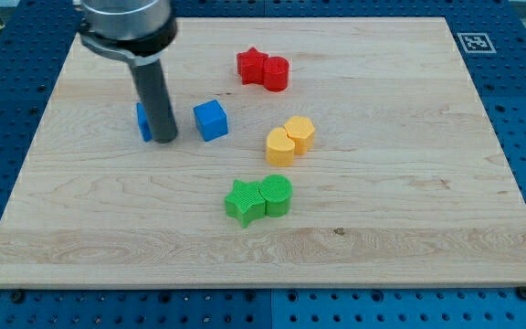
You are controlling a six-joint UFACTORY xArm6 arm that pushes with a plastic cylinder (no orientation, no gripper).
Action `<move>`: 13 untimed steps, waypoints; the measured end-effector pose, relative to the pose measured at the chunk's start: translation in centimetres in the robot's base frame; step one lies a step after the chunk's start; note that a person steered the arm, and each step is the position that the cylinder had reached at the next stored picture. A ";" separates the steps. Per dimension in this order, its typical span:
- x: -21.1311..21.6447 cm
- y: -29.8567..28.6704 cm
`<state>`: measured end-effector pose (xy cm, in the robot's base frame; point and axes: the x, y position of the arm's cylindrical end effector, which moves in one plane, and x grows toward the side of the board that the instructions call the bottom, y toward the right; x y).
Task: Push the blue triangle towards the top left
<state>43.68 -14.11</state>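
The blue triangle (142, 122) lies at the board's upper left, mostly hidden behind my rod; only its left edge shows. My tip (163, 139) rests on the board right against the triangle's right side. A blue cube (211, 120) sits a little to the right of my tip, apart from it.
A red star (251, 65) touches a red round block (276, 73) at the top middle. Two yellow blocks (289, 140) touch each other at the centre. A green star (244, 201) touches a green round block (278, 194) below them. The wooden board (409, 183) lies on a blue pegboard.
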 end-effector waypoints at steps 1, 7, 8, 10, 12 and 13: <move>0.0 -0.1; -3.6 -5.5; -4.4 -6.0; -7.7 -6.1; -8.7 -4.8; -9.1 -5.0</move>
<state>34.56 -19.08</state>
